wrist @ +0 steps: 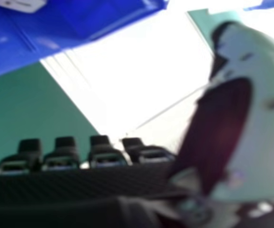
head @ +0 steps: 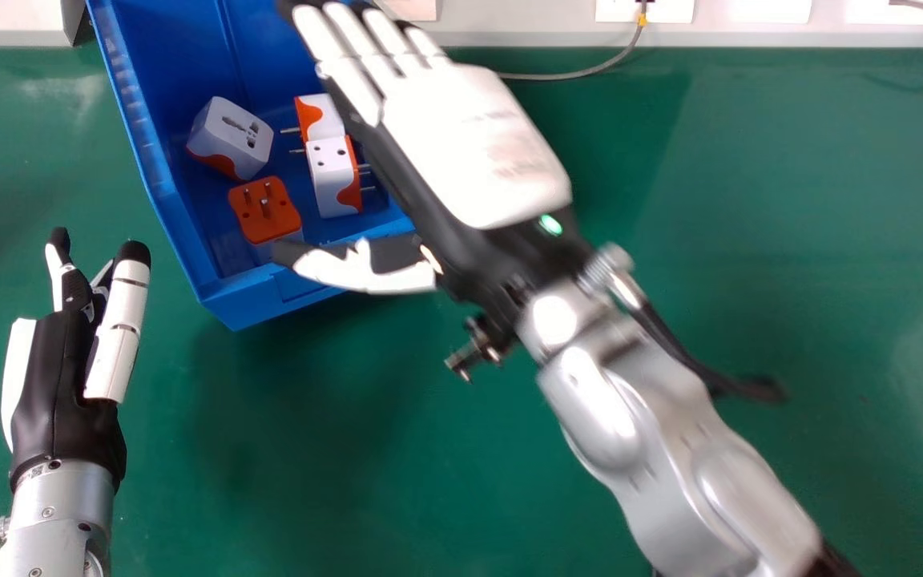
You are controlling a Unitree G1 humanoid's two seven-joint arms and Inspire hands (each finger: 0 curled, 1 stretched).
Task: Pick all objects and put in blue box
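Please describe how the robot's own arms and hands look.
The right robot hand is white and black, with a green light near the wrist. The left robot hand is black and white, with black fingertips. The left forearm and right forearm are silver, with dark cables.

"The blue box [head: 257, 300] looks like smooth, glossy plastic."

"So do the plug adapters [head: 333, 188], with shiny metal pins [head: 290, 131]."

"And the green tabletop [head: 429, 449]?"

"Smooth, with a soft sheen."
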